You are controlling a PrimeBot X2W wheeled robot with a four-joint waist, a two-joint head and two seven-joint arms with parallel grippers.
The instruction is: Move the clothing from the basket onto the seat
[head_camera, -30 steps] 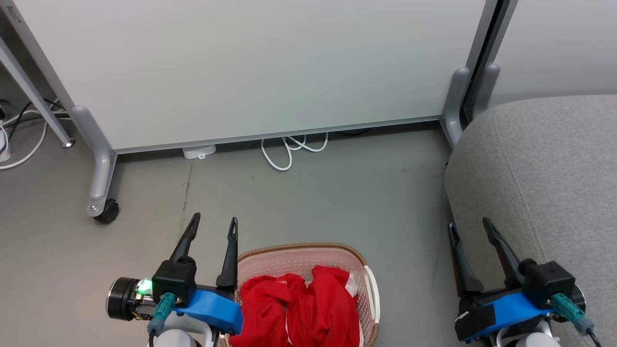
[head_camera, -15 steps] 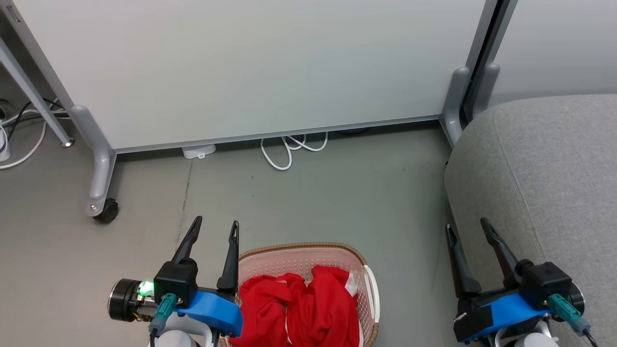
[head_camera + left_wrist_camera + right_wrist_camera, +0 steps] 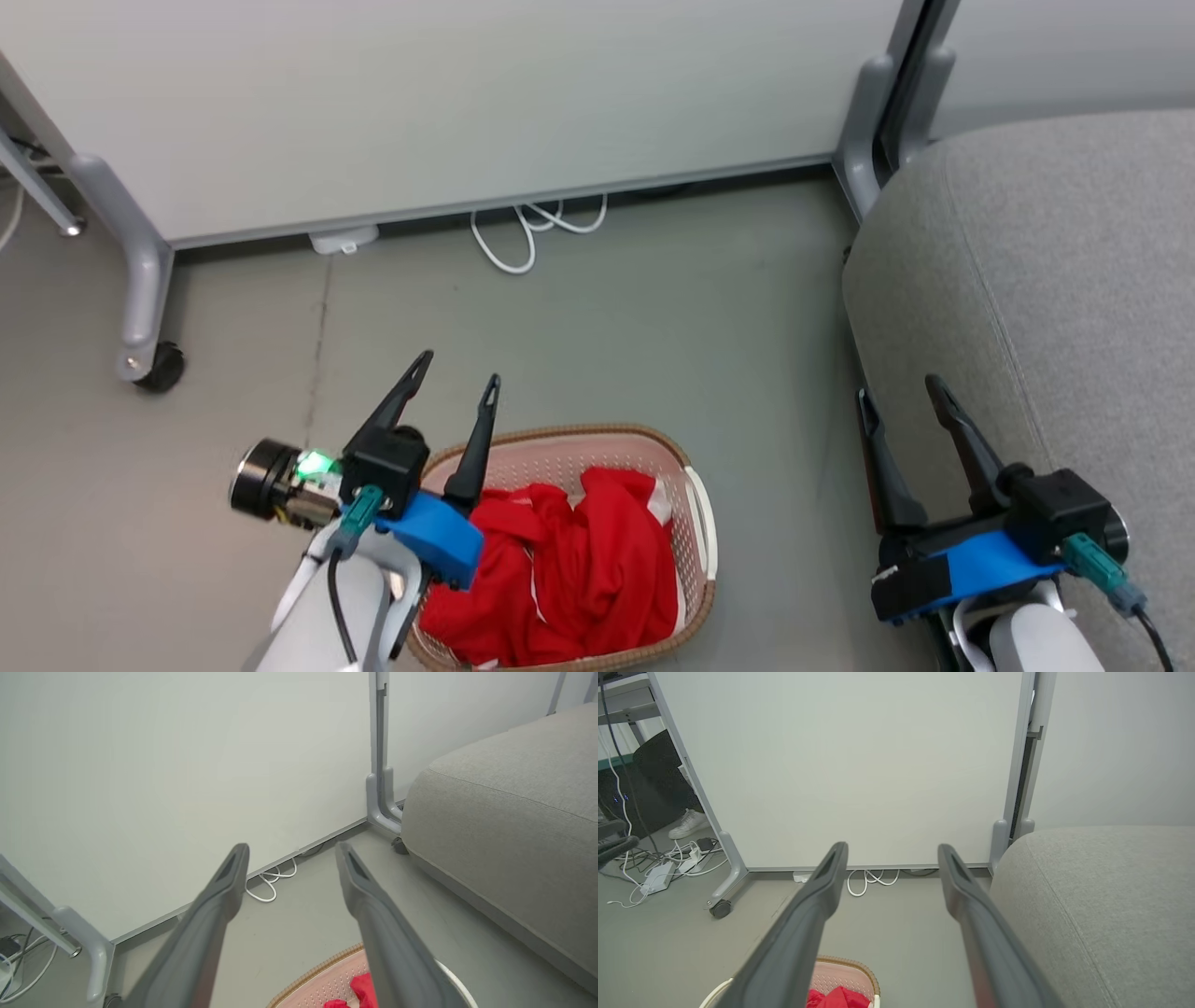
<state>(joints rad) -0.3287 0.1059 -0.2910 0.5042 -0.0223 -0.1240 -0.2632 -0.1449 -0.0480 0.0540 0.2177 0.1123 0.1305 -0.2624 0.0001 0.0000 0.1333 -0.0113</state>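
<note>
Bright red clothing (image 3: 569, 569) lies crumpled in the pink basket (image 3: 702, 523) with a brown woven rim, standing on the floor at the bottom centre of the head view. My left gripper (image 3: 457, 366) hovers open over the basket's left rim, fingers empty. The grey seat (image 3: 1055, 280) fills the right side. At the seat's front corner my right gripper (image 3: 898, 390) stands open and empty. The left wrist view has the left gripper (image 3: 292, 849), the basket's rim (image 3: 322, 970), a bit of the clothing (image 3: 364, 987) and the seat (image 3: 509, 826). In the right wrist view lie the right gripper (image 3: 892, 848), basket (image 3: 845, 973) and seat (image 3: 1101, 896).
A white partition panel (image 3: 448, 93) on grey legs with a castor (image 3: 159, 366) closes off the far side. White cable (image 3: 523, 233) loops under it. Bare grey floor (image 3: 653, 317) lies between basket, panel and seat. The right wrist view shows cables and a shoe (image 3: 689, 823) at far left.
The head view has tilted down and shifted, so the basket shows more fully. My left gripper has swung right over the basket's rim. The right gripper has hardly moved.
</note>
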